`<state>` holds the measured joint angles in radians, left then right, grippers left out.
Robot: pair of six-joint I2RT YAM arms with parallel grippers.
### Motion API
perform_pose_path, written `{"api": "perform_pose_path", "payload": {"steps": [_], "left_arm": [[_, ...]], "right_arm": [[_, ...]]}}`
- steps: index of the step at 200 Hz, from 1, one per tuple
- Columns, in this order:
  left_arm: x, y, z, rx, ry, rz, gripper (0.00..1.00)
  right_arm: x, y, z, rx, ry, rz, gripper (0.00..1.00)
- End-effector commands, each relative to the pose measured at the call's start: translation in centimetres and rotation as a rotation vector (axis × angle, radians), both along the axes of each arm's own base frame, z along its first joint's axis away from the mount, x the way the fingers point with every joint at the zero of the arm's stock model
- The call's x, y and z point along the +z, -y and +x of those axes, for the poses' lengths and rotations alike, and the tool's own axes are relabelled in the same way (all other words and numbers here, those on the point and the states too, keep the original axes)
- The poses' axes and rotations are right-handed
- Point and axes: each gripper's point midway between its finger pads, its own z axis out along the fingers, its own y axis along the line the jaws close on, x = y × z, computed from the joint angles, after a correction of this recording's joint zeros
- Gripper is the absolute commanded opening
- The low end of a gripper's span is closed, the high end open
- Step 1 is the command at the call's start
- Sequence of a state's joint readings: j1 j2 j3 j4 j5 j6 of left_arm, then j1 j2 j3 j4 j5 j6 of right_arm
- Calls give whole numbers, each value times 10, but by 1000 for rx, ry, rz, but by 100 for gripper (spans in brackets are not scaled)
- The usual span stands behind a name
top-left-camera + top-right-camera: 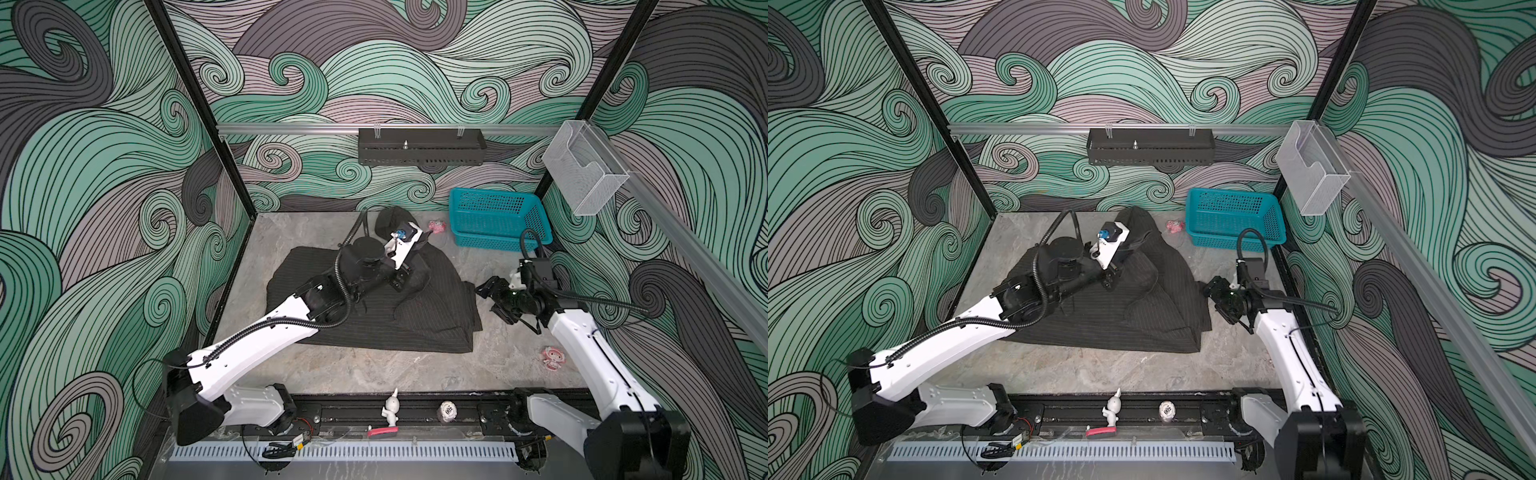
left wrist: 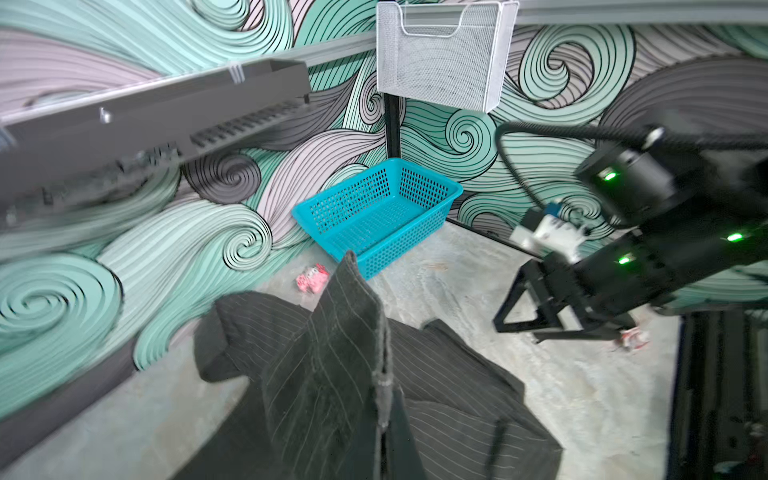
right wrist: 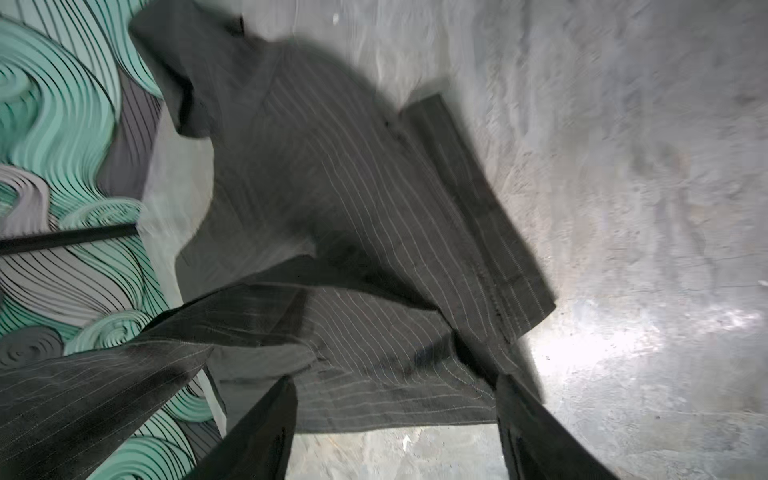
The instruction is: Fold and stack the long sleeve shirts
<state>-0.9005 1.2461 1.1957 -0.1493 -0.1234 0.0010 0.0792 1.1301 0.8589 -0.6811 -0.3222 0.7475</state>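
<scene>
**Front rail.** A white figurine [image 1: 390, 409] stands on it, nearer than both tools. Past it lies bare grey desk [image 1: 374, 374].

**Shirt** [image 1: 374, 324]. One dark pinstriped shirt lies crumpled on the middle of the desk, under the left arm and between the two tools. Its near part lies flat. Its far right part is bunched in folds. In both top views one piece stands raised off the desk at the left tool.

**Right tool** [image 1: 487, 296]. It sits just beside the shirt's right edge and points at it. The jaws are spread wide. In the right wrist view the fingers [image 3: 257, 436] stand at either side, and the shirt's hem shows beyond the gap. Whether they touch the cloth cannot be told.

**Left tool** [image 1: 419, 248]. It is pressed together on a fold of the shirt. The fold rises as a peak in front of the left wrist camera, and cloth hides the fingers themselves.

**Beyond the left tool.** A small pink toy [image 1: 436, 226] lies on the desk, just past the raised cloth. Beyond the right tool, a teal basket [image 1: 498, 243] sits at the desk's back corner, apart from the shirt. Above and behind the left tool, a black tray [image 1: 419, 151] hangs on the wall rail.
</scene>
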Motion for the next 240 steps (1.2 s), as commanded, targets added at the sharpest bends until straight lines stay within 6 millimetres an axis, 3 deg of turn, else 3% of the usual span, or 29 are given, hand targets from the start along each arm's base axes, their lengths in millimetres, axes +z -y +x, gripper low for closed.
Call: {"api": "perform_pose_path", "payload": {"steps": [1, 37, 97, 145, 168, 240], "left_arm": [[-22, -15, -7, 68, -146, -117, 0], [3, -43, -29, 51, -82, -135, 0], [19, -73, -52, -54, 128, -46, 0], [-4, -79, -81, -241, 217, 79, 0], [-13, -80, -85, -277, 209, 85, 0], [-39, -106, -65, -179, 193, 111, 0]], "right_arm": [[1, -25, 5, 121, 8, -16, 76], [-20, -49, -2, 206, -45, -32, 77], [-33, -59, 0, 234, -78, -44, 75], [-42, -73, 4, 297, -121, -73, 71], [-53, -80, -1, 329, -156, -87, 69], [-87, -85, -6, 353, -236, -110, 58]]}}
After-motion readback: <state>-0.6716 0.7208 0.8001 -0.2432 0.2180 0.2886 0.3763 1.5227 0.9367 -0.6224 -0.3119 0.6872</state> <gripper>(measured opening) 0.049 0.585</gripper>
